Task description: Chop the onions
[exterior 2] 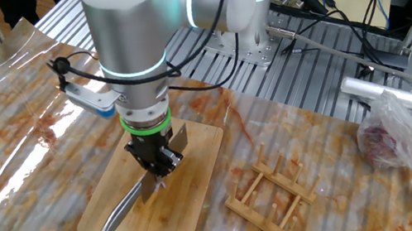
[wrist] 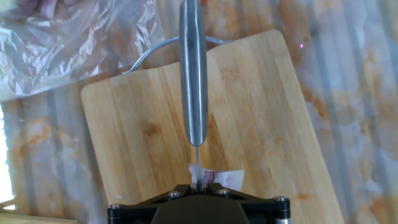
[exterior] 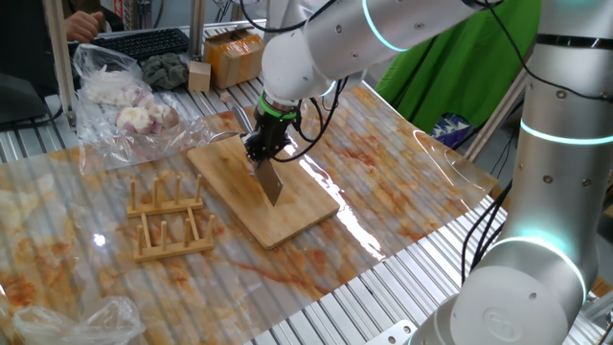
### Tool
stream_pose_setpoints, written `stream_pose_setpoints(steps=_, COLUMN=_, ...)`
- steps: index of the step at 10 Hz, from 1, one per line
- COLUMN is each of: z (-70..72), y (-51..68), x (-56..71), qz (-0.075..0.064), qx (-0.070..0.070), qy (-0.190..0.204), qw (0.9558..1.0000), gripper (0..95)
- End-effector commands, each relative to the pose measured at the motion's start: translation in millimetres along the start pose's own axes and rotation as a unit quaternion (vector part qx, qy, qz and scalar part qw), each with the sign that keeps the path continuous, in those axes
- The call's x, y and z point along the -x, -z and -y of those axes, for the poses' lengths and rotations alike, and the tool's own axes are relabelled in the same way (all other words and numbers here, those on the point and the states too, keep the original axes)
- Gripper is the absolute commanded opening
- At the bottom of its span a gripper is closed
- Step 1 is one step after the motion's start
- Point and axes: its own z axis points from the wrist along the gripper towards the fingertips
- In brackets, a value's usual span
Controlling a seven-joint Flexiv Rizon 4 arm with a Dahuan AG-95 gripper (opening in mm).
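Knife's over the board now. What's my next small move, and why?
Probably press straight down: the end effector grips the knife blade-down, its edge on the onion piece on the cutting board, which looks only partly cut.

Cutting board [wrist: 261, 112]: pale bamboo-like wood in glued strips, smooth and matt, with a bent metal wire handle [wrist: 146, 53]; knife [wrist: 193, 74] of brushed, satin-grey metal; onion piece [wrist: 217, 178] moist-looking, white with a pink-purple edge. Table cover [exterior: 402, 163]: clear glossy plastic sheet over an orange-streaked marbled surface, resting on ribbed aluminium table rails [exterior: 364, 307]; peg rack [exterior: 170, 220] of plain unfinished-looking wood. Robot arm [exterior: 556, 144]: smooth, semi-gloss silver-grey shell; bag [exterior: 120, 91] of thin, crinkled clear plastic.
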Motion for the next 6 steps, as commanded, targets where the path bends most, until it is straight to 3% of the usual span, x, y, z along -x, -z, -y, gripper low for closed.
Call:
stream_pose_setpoints(steps=1, z=0.0, y=1.2, x=-0.2, qz=-0.001, qx=-0.003, qy=0.002, qw=1.0, gripper=0.0)
stream_pose_setpoints(steps=3, z=0.2, y=-0.3, x=-1.0, qz=0.0, qx=-0.002, qy=0.001, qw=1.0, gripper=0.0)
stream_pose_setpoints(steps=5, z=1.0, y=-17.0, x=-2.7, qz=0.013, qx=0.001, qy=-0.001, qw=0.9999, gripper=0.0)
stream_pose_setpoints(steps=6, z=1.0, y=-18.1, x=-2.6, qz=0.014, qx=0.007, qy=-0.004, qw=0.9999, gripper=0.0)
